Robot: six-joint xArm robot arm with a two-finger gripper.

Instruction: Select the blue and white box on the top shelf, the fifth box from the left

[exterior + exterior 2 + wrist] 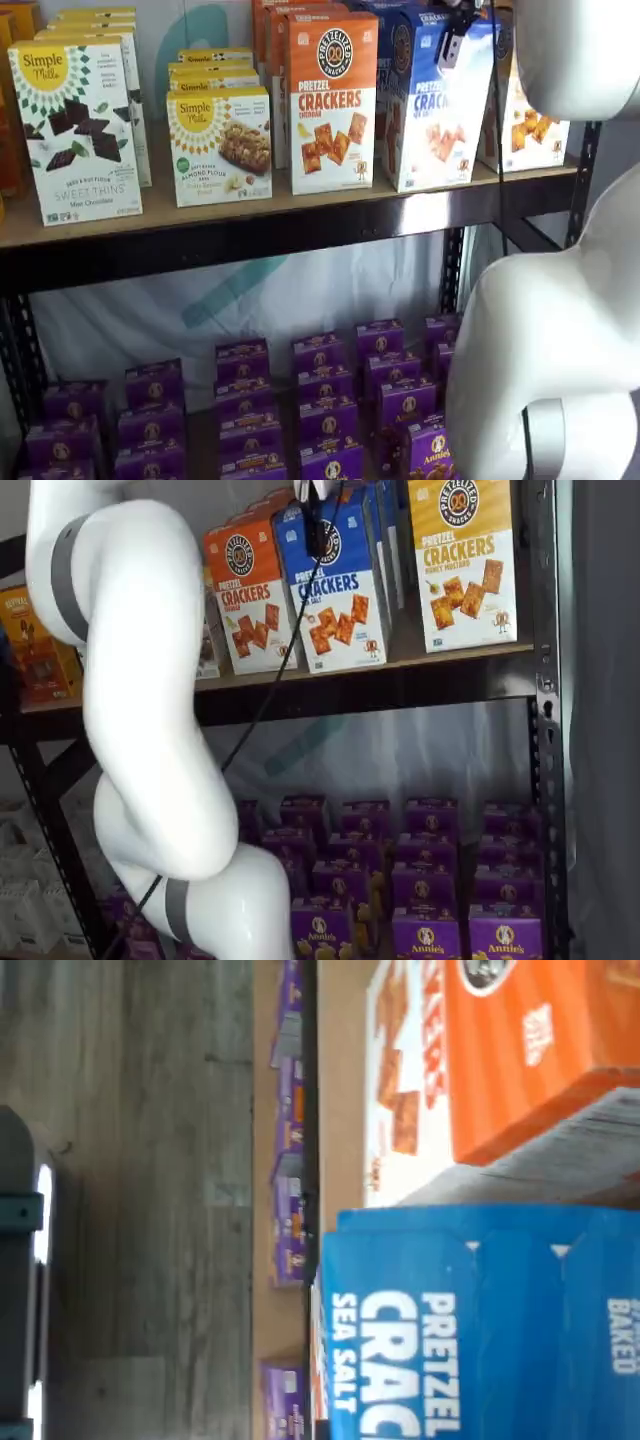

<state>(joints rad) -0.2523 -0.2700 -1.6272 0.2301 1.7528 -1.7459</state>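
Observation:
The blue and white box (435,110) stands on the top shelf (250,235) between an orange carton and a white and yellow carton. It shows in both shelf views (340,595), and its blue top fills the wrist view (480,1330) from close by. My gripper (452,45) hangs from above at the box's upper front. Only a black finger and a cable show (318,535), with no gap to be seen. I cannot tell whether the finger touches the box.
An orange Pretzel Crackers carton (332,100) stands just left of the blue box, and a white and yellow carton (465,560) to its right. Simple Mills boxes (80,130) stand further left. Purple boxes (320,400) fill the lower shelf. My white arm (140,680) crosses the foreground.

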